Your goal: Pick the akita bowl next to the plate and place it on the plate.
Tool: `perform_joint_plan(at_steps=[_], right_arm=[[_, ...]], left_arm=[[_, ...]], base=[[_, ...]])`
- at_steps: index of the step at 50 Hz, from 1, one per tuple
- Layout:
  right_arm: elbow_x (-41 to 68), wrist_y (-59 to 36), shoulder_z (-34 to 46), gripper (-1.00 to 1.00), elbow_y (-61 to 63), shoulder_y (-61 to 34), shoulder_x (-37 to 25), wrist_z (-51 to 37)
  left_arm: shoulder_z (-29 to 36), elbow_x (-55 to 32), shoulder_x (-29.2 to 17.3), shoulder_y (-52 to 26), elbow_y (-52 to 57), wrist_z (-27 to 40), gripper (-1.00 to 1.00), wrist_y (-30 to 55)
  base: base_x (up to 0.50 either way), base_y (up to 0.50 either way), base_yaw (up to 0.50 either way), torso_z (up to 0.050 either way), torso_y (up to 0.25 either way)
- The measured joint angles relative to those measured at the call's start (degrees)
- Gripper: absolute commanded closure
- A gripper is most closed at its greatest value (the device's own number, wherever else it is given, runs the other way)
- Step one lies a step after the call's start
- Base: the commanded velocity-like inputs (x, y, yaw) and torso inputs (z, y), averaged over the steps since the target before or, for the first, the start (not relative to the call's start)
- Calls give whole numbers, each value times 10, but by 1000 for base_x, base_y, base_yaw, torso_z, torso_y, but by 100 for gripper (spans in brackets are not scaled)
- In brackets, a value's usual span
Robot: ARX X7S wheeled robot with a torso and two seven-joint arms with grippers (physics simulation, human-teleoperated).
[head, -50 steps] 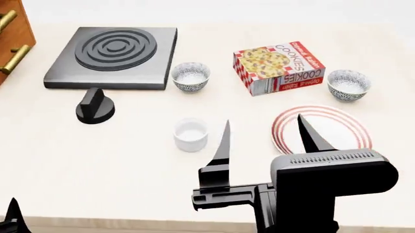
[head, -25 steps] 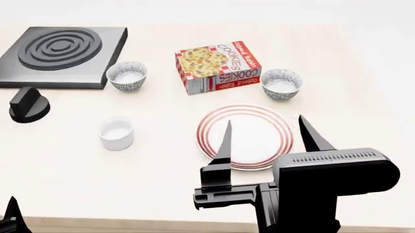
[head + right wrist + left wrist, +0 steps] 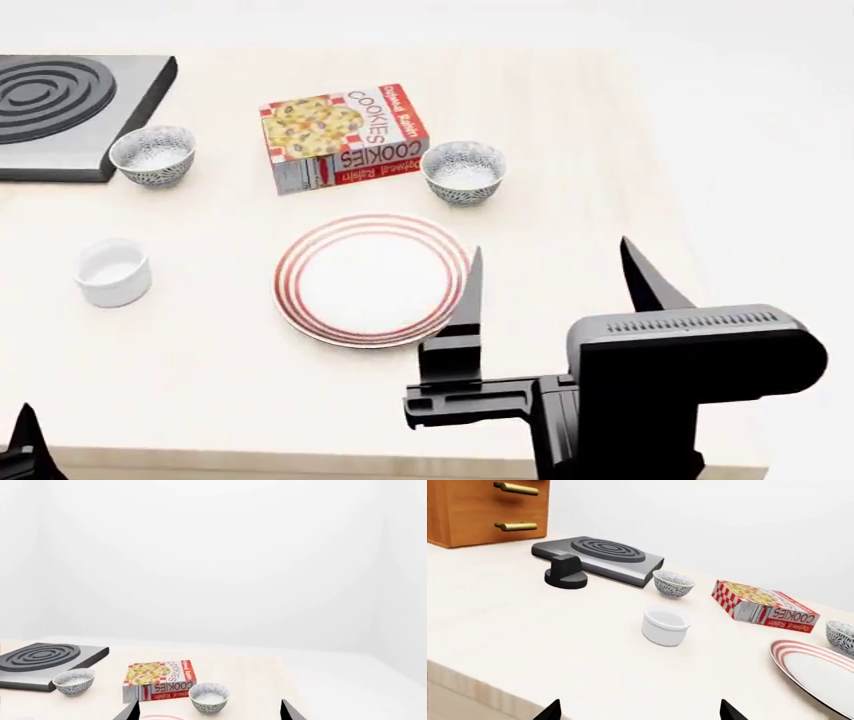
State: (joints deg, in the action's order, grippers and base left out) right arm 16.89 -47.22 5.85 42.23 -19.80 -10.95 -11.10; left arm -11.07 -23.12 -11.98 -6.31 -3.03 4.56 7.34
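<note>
ITEM — akita bowl [image 3: 465, 171]: small, round, speckled grey/white outside, white inside. Sits upper centre of head view, just above-right of the plate [image 3: 372, 280] and just right of the cookie box [image 3: 344, 135]; near the plate rim but apart from it. Empty, upright.

Handling (judged): looks like rigid glazed ceramic — light, slick, would chip if dropped. Curved wall narrowing to a small foot, so a side squeeze could slip upward; best hold prob. a rim pinch, one finger inside, one outside.

Twin bowl [image 3: 154, 155]: upper left of head view beside the hob [image 3: 60, 100], well apart from plate — not the target. White cup [image 3: 112, 271] at left, plain.

Right gripper [image 3: 550, 285]: lower centre-right of head view, fingers spread wide, nothing between them, well short of the bowl.
Left gripper [image 3: 637, 711]: only two dark tips at the bottom edge of the left wrist view, spaced apart, holding nothing.

Hidden/unclear: bowl's foot and far wall not visible; the plate is cut off at frame edge in both wrist views; right arm body blocks table at lower right.
</note>
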Motion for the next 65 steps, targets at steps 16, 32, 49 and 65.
perform_joint_plan(at_steps=[16, 32, 49, 65], right_arm=[[4, 1, 14, -100, -3, -1, -7, -1], [14, -5, 18, -100, -4, -3, -12, -2], [22, 1, 19, -100, -11, -3, -14, -3], [27, 4, 21, -100, -21, -4, -16, -7]], left_arm=[[3, -1, -4, 0, -1, 3, -100, -3], [6, -3, -6, 0, -3, 6, -100, -6], [9, -6, -8, -2, -8, 10, -100, -9], [13, -7, -10, -1, -7, 14, -100, -10]], base=[[364, 0, 0, 0, 0], [500, 0, 0, 0, 0], [500, 0, 0, 0, 1], [261, 0, 0, 0, 0]])
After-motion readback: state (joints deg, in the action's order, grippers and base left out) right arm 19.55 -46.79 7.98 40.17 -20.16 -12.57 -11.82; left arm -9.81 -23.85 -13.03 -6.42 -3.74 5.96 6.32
